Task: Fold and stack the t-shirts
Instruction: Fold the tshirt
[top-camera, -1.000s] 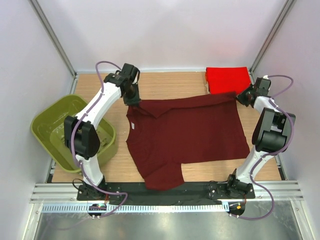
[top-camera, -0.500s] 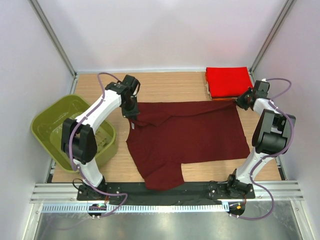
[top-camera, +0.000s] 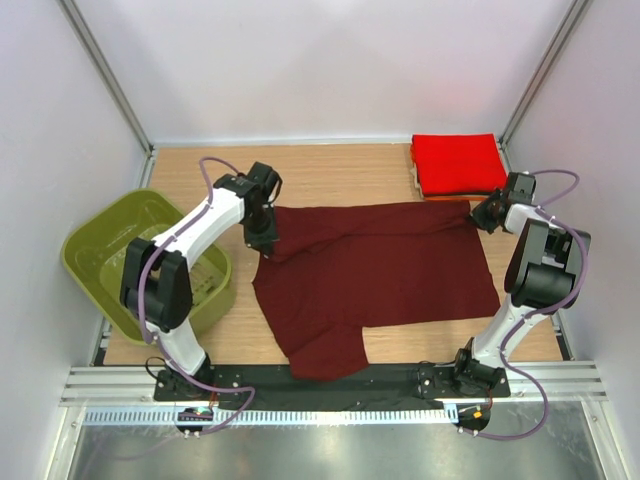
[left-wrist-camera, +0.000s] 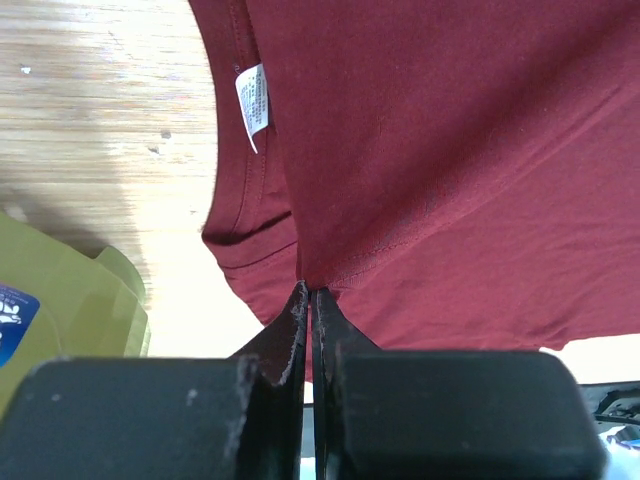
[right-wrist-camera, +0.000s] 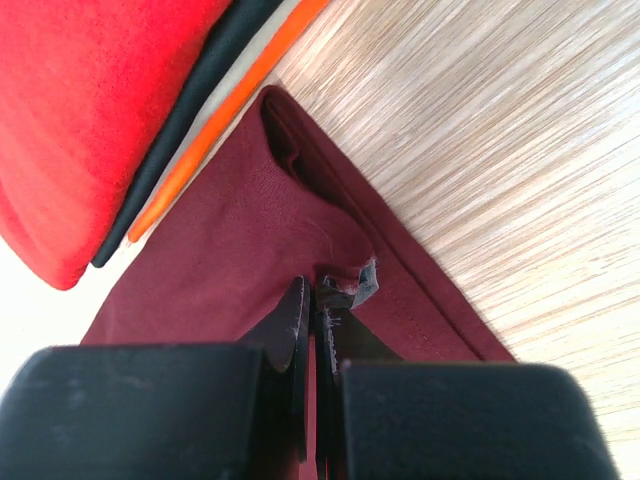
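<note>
setting: white-walled enclosure with metal corner posts; a wooden bench (top-camera: 340, 165) fills the middle of the top view.
maroon t-shirt (top-camera: 390, 265): spread across the centre of the bench, one sleeve reaching toward the lower edge of the frame; the cloth is folded over itself near the collar at upper left.
care label (left-wrist-camera: 254, 100): small, white, inside the neckline, upper left of the left wrist view.
bright red t-shirt (top-camera: 458, 162): folded, on top of a stack at the upper right of the bench, just beside the maroon shirt's upper right corner.
dark t-shirt (right-wrist-camera: 205, 65): thin folded layer under the red one; only its edge shows, in the right wrist view.
orange t-shirt (right-wrist-camera: 235, 100): thin folded layer below the dark one, edge only.
left pincer (top-camera: 262, 238): at the maroon shirt's upper left corner; jaws pressed together, pinching a hem of the maroon cloth.
right pincer (top-camera: 480, 213): at the shirt's upper right corner, near the stack; jaws closed tight on the corner hem.
basket (top-camera: 100, 250): olive-green plastic, left of the frame, beside the left arm.
</note>
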